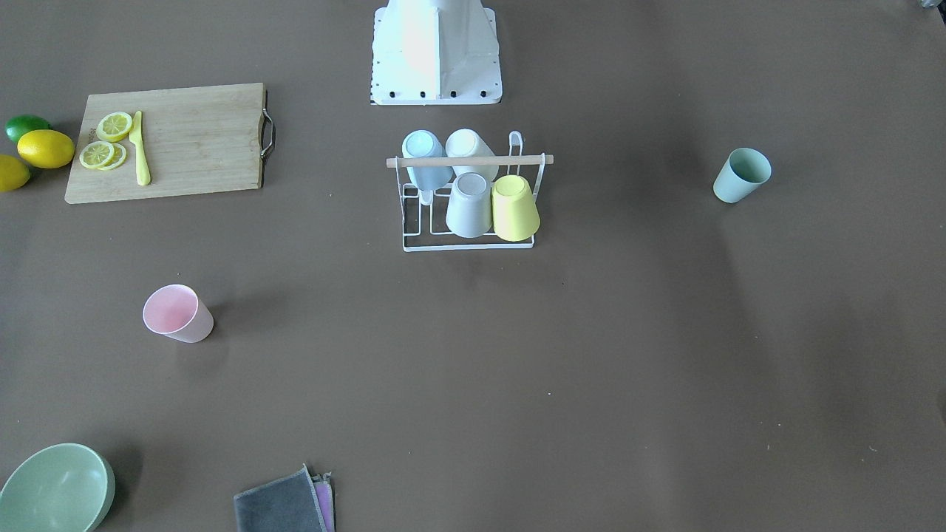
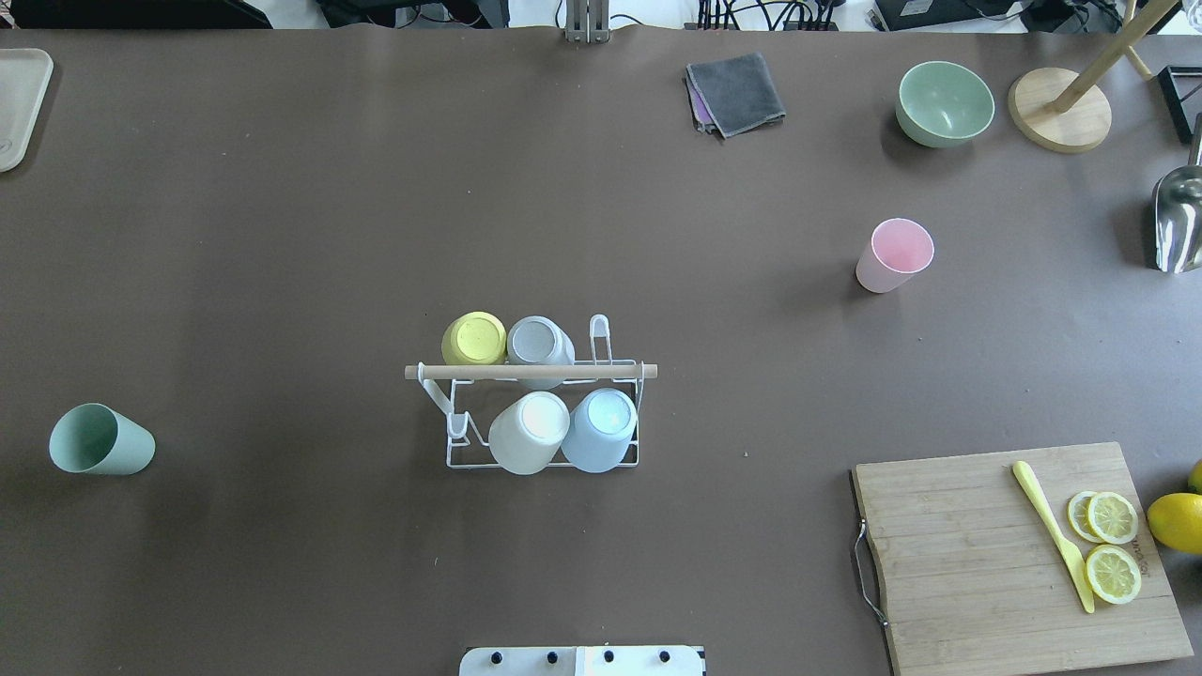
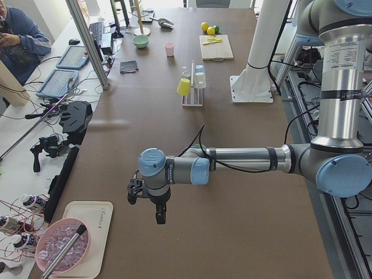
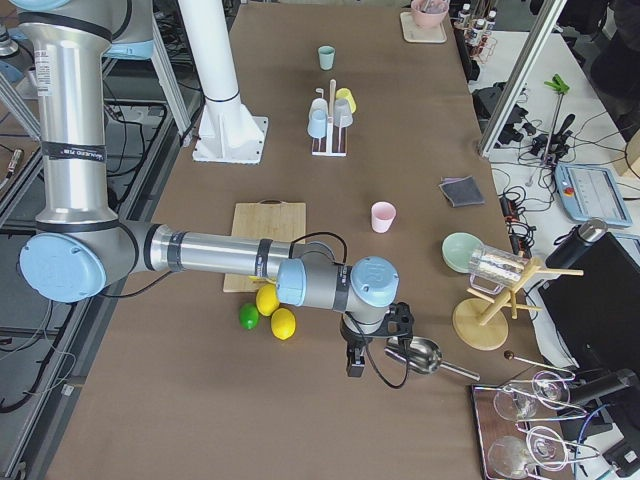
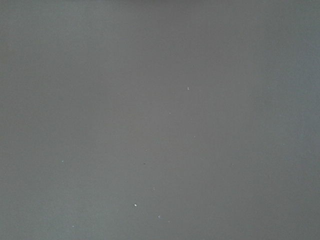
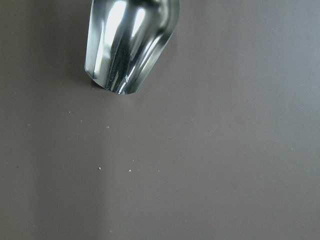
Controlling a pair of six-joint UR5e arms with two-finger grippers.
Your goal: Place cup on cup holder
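The cup holder (image 1: 468, 160) is a white wire rack with a wooden rod, at the table's middle; it also shows in the overhead view (image 2: 531, 372). Several cups sit upside down on it: yellow, grey, white and light blue. A pink cup (image 2: 894, 254) stands upright on the robot's right side, also in the front view (image 1: 177, 313). A green cup (image 2: 100, 439) stands on the left side, also in the front view (image 1: 741, 175). My left gripper (image 3: 160, 216) hangs over bare table far from the rack; my right gripper (image 4: 351, 362) hangs beside a metal scoop (image 4: 420, 354). I cannot tell whether either is open.
A wooden cutting board (image 2: 1014, 554) with lemon slices and a yellow knife lies on the right near side, with lemons (image 1: 46, 148) and a lime beside it. A green bowl (image 2: 944, 102), a folded grey cloth (image 2: 735, 92) and a wooden stand (image 2: 1059, 108) stand at the far edge.
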